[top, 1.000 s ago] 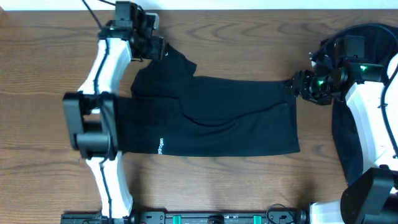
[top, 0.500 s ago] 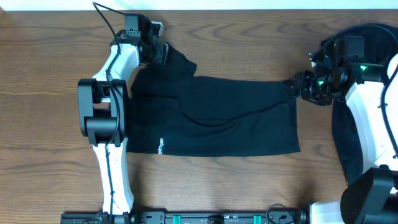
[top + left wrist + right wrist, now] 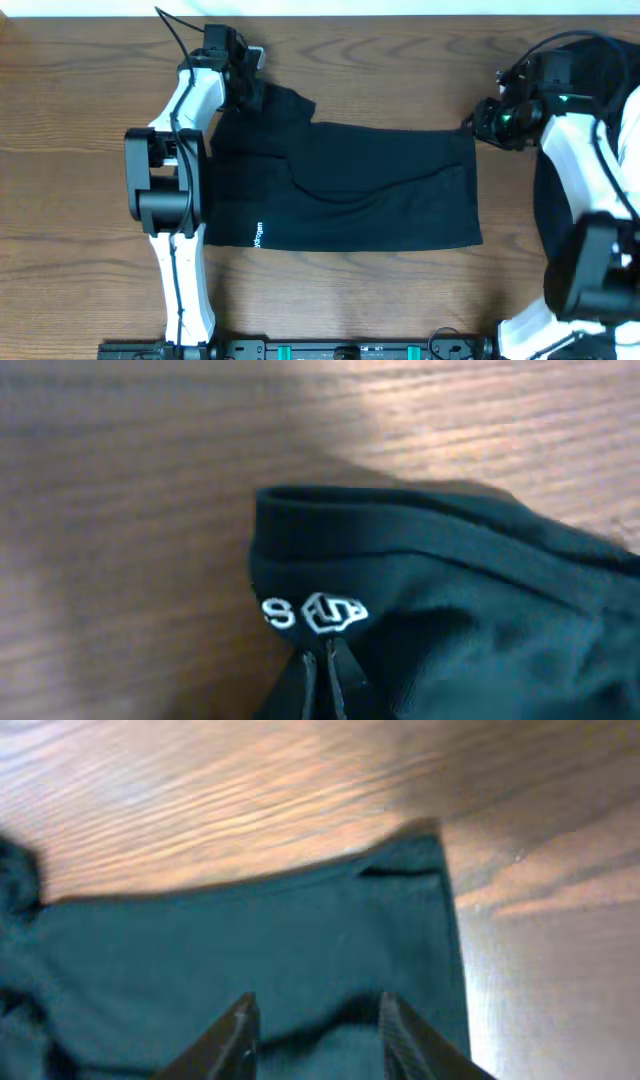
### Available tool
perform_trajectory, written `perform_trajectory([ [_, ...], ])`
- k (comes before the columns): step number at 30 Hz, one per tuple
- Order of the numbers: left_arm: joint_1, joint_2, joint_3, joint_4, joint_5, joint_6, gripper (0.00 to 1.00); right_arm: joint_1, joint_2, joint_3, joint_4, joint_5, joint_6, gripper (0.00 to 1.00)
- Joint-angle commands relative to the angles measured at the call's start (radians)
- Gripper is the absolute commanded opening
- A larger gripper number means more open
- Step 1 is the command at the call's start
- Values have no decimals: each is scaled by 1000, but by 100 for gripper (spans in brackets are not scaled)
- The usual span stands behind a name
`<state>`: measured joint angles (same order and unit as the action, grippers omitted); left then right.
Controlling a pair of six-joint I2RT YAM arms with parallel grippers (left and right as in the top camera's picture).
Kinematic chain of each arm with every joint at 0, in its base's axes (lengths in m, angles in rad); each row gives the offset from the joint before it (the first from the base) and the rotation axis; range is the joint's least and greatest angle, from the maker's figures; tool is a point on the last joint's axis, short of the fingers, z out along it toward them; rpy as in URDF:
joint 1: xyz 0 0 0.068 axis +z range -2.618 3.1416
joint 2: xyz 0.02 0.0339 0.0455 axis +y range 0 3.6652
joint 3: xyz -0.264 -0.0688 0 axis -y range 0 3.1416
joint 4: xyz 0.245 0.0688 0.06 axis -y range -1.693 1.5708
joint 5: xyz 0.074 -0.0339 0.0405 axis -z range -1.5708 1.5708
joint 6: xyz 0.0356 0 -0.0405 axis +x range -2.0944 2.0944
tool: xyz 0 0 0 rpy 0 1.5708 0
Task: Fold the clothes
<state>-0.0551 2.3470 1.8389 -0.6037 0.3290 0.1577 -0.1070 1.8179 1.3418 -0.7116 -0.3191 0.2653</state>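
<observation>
Overhead:
- Black garment [image 3: 360, 185] lies spread flat on the wooden table [image 3: 400, 295], long side running left to right. Mostly smooth, with a few diagonal creases through the middle.
- Its far-left corner is bunched into a raised peak.
- Short white lettering [image 3: 258, 235] sits near the near-left edge.
- A second dark cloth [image 3: 547, 215] lies at the table's right edge, partly under the right arm.

Left hand [image 3: 252, 90]:
- It is at the bunched far-left corner, with the arm reaching across the garment's left end.
- In the wrist view the hand [image 3: 325, 685] is clenched. Its two fingers are pressed together on the fabric just below a small white logo [image 3: 335, 614], pinching the garment near a folded, banded edge.
- Bare wood shows beyond that edge.

Right hand [image 3: 478, 122]:
- It is at the garment's far-right corner.
- In the wrist view the hand [image 3: 320, 1030] is released. The fingers [image 3: 240, 1032] stand apart, with fabric visible between them and the corner hem just ahead.
- The fingertips are above the cloth, not touching it.

The two hands are well apart, one at each far corner.
</observation>
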Motion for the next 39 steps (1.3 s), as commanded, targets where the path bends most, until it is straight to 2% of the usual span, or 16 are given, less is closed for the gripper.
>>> perform_trajectory([
  [1,4,-112,5,-39,-10,7,6,-26,89,12,49,16,17,36],
  [4,4,-163,5,-77,-10,7,6,-37,138,12,113,16,14,47],
  [8,4,-205,5,-113,-9,6,6,-49,182,12,184,16,14,54],
  [10,3,-211,5,-129,-9,7,6,-50,199,12,212,16,14,56],
  [15,3,-211,5,-163,-9,7,6,-45,249,12,229,8,15,54],
  [22,3,-214,5,-185,-9,6,6,-31,293,12,220,7,-1,40],
  [23,3,-217,5,-189,-10,6,6,-30,293,12,218,2,-6,32],
  [29,3,-244,5,-216,-69,6,6,-30,291,12,212,-119,-72,1],
  [35,3,-311,5,-280,-202,7,6,-36,245,12,180,-120,-92,1],
  [39,3,-371,5,-333,-238,6,6,-41,170,12,155,-154,-133,1],
])
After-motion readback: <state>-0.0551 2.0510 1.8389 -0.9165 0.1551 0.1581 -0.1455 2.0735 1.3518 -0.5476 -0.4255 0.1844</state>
